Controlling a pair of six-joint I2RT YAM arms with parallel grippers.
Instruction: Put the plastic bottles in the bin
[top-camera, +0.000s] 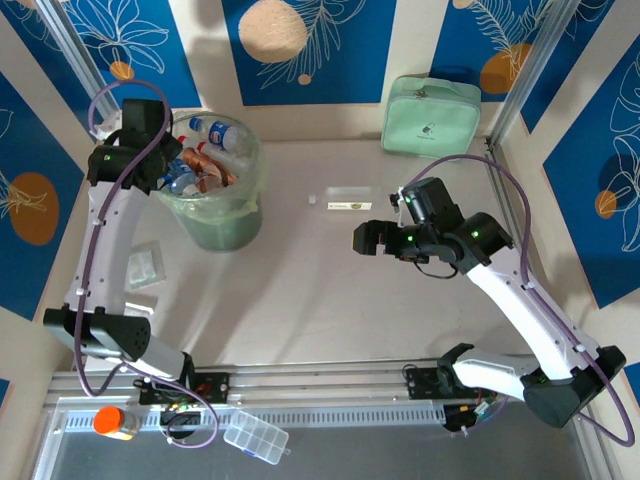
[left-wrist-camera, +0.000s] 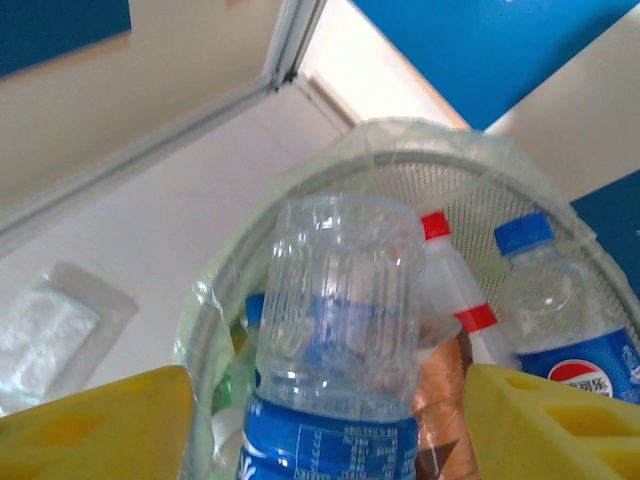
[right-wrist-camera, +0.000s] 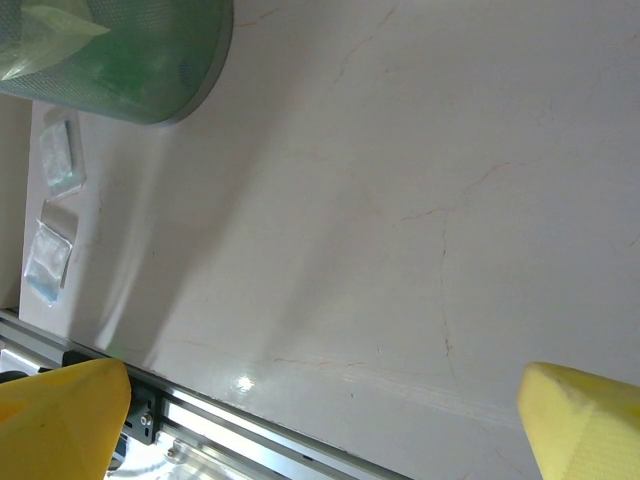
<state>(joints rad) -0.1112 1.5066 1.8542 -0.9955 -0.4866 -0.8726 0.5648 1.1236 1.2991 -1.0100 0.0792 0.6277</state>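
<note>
Pointing base-first along parted left pincer (left-wrist-camera: 328, 420), one bottle (left-wrist-camera: 340, 300) overhangs the bin (left-wrist-camera: 450, 165); right pincer (right-wrist-camera: 320, 410) wide.

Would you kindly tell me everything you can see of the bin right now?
The bin is a round, translucent wastebasket with a mesh-patterned wall, lined with a pale green bag folded over its rim. It stands upright on the table, far left, filled nearly to the rim with plastic bottles. The open left pincer hangs over its mouth, a blue-labelled bottle between its jaws.

Mint-green zippered case (top-camera: 431, 115) by far wall; orange-capped jar (top-camera: 115, 422), clear compartment box (top-camera: 256, 437) nearside.
</note>
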